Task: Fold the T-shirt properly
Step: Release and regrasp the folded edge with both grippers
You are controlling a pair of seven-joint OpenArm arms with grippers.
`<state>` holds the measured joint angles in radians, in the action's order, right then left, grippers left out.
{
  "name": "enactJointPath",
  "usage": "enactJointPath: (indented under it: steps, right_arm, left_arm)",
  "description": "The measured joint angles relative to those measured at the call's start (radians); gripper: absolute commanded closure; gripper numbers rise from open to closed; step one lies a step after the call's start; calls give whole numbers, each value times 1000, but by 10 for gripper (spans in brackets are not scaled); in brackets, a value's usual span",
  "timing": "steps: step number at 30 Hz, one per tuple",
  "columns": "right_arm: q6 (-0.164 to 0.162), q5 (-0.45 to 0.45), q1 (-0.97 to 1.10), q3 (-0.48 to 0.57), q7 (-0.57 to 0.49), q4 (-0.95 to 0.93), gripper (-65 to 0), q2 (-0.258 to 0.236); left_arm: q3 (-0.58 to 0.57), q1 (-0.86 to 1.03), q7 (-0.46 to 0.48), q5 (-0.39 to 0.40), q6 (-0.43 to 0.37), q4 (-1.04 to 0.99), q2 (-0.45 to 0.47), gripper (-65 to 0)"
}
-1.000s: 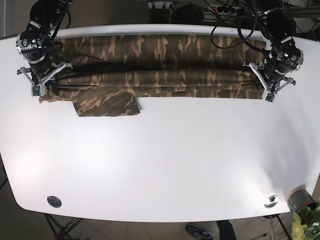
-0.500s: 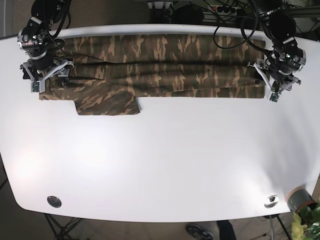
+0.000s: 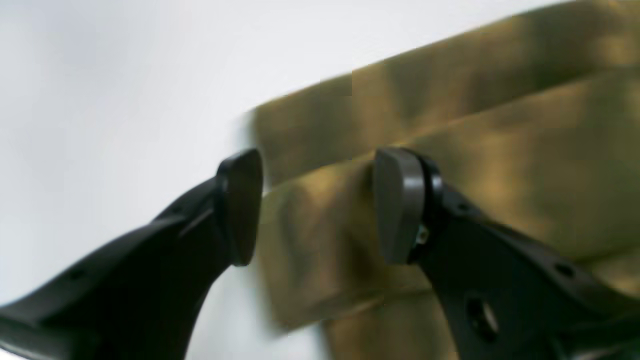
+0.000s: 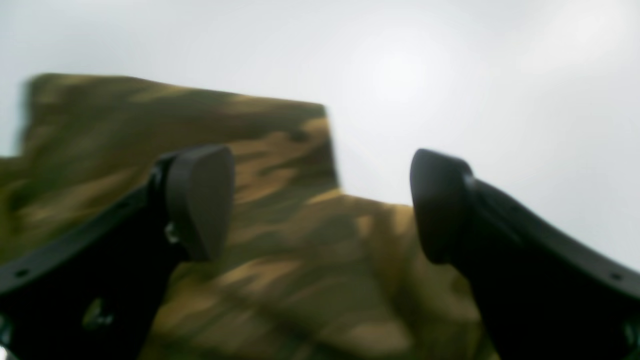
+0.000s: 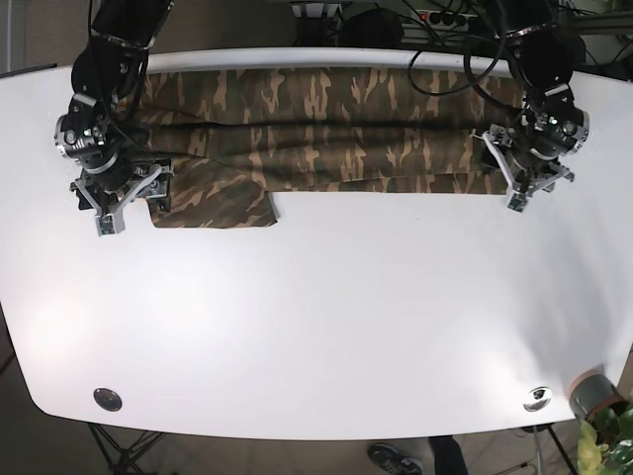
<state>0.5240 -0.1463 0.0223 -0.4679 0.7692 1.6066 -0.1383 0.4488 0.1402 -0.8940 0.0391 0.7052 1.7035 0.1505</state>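
Observation:
The camouflage T-shirt (image 5: 316, 124) lies flat along the back of the white table (image 5: 326, 317), folded lengthwise, with one sleeve (image 5: 213, 203) sticking out toward the front at the left. My right gripper (image 5: 127, 201) is open over the shirt's left end beside that sleeve; in the right wrist view the gripper (image 4: 320, 205) is open and empty above the cloth (image 4: 280, 260). My left gripper (image 5: 529, 185) is open at the shirt's right front corner; in the left wrist view the gripper (image 3: 320, 205) straddles the folded corner (image 3: 320, 250). Both wrist views are blurred.
Two metal discs (image 5: 107, 399) (image 5: 537, 398) sit in the table near its front corners. A potted plant (image 5: 598, 401) stands off the front right corner. Cables (image 5: 445, 30) hang behind the back edge.
The shirt's front fold has dropped and now lies flat. My right gripper has moved forward to the sleeve. My left gripper has moved slightly forward and inward to the right front corner.

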Motion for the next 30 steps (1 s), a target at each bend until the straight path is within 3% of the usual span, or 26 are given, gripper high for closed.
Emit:
enactJointPath:
  steps: [4,12,15,19,23,25,29,30]
  right_arm:
    - [0,11,-66,-3,-5,-103,-525,-9]
    - [10,2,-87,4,6,-124,-525,0]
    - [57,7,-98,-1,40,-149,-525,10]
    - [79,-2,-109,4,45,-201,-523,39]
    - [79,-38,-108,4,50,-203,-520,43]
    - [79,-38,-108,0,64,-203,-480,40]
    - [79,-37,-108,-2,80,-201,-250,42]
    - [79,-37,-108,-2,81,-201,-163,46]
  left_arm:
    - [0,14,-6,-15,-1,0,-5,-318]
    - [3,14,-3,-16,-5,-1,3,-318]
    - [3,13,-4,-16,-5,-1,3,-318]
    - [3,10,-4,-16,-5,-1,3,-318]
    - [3,10,-4,-17,-5,-1,4,-318]
    - [3,9,-3,-16,-5,-1,3,-318]
    - [3,6,-2,-17,-5,-42,3,-318]
    - [3,4,1,-16,-5,-56,4,-318]
